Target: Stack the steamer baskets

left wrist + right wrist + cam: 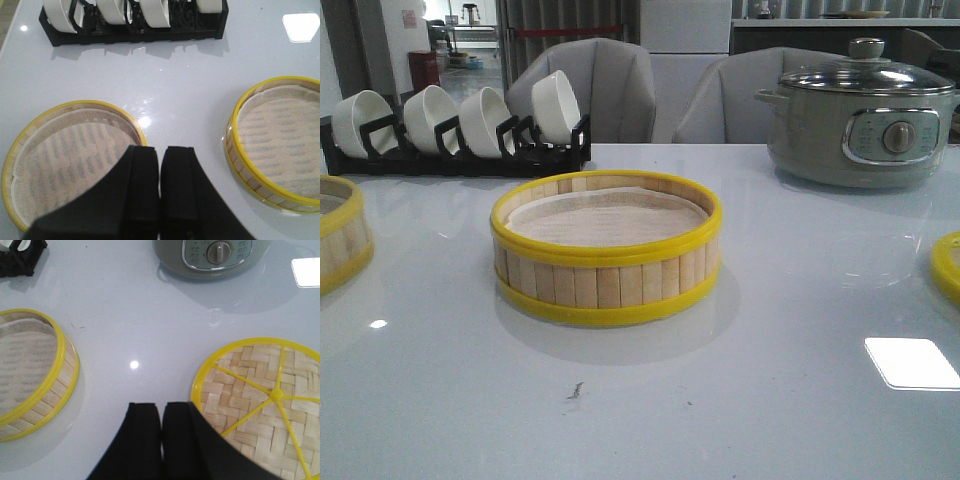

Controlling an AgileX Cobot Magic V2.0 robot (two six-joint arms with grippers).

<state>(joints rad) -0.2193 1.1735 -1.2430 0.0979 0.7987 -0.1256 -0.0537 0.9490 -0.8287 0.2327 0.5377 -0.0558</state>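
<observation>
One steamer basket [606,248] with slat walls, yellow rims and a white liner stands in the middle of the white table; it also shows in the left wrist view [278,142] and the right wrist view [31,375]. A second basket [338,235] sits at the left edge, below my left gripper [160,150], which is shut and empty above its near rim [70,160]. A woven lid with yellow spokes [260,400] lies at the right edge [948,265]. My right gripper [161,407] is shut and empty beside the lid's rim. Neither gripper shows in the front view.
A black rack [460,155] with white bowls stands at the back left. A grey-green electric pot with a glass lid [865,115] stands at the back right. Grey chairs [620,90] stand behind the table.
</observation>
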